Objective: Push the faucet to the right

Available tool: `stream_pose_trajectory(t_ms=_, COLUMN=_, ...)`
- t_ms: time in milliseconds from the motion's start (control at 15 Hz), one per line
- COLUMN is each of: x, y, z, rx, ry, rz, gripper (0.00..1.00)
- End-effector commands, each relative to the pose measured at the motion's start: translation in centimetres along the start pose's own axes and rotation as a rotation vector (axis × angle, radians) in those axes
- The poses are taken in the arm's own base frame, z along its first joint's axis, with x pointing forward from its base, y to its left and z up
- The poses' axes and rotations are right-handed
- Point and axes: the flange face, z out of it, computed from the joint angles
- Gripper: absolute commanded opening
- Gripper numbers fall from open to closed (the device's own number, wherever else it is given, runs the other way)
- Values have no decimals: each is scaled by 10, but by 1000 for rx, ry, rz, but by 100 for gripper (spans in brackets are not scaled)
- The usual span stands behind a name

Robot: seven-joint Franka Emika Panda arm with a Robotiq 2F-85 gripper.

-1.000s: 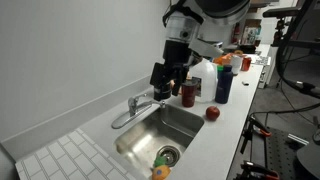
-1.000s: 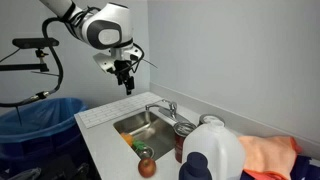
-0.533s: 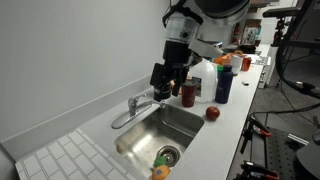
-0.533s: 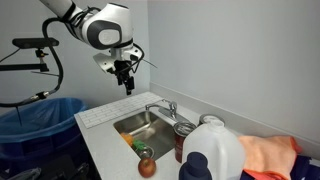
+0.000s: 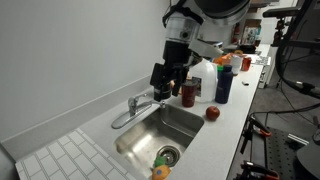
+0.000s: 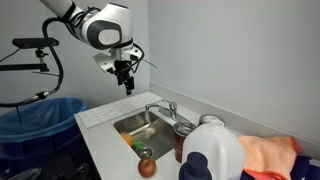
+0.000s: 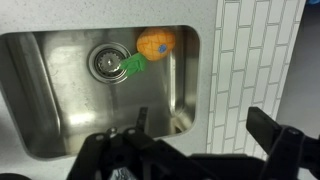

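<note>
The chrome faucet (image 5: 134, 104) stands at the back rim of the steel sink (image 5: 185, 122), its thin spout curving out over the basin. It also shows in an exterior view (image 6: 163, 107). My gripper (image 5: 163, 82) hangs in the air above the sink and faucet, apart from the faucet, and shows high up in an exterior view (image 6: 126, 80). In the wrist view the gripper (image 7: 205, 125) is open and empty, with the basin (image 7: 60, 110) below. The faucet is not clear in the wrist view.
An orange and green toy (image 7: 150, 45) lies by the drain (image 7: 105, 62). A red can (image 5: 188, 95), blue bottle (image 5: 222, 82) and apple (image 5: 212, 113) stand beside the sink. A white jug (image 6: 210, 150) and orange cloth (image 6: 265, 155) are near the camera. A tiled drainboard (image 7: 270, 50) adjoins the sink.
</note>
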Motion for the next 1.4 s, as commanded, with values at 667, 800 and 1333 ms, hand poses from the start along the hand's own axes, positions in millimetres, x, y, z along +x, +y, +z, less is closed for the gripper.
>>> stream_pose_trajectory(t_ms=667, x=40, y=0, z=32, rx=-104, ry=-78, rz=-105, gripper=100)
stream_pose_trajectory(t_ms=800, x=53, y=-4, z=44, rx=-121, ry=-102, rz=-134, gripper=100)
stream_pose_trajectory(t_ms=1333, x=103, y=-14, z=98, rx=-141, ry=-161, rz=-302, gripper=100)
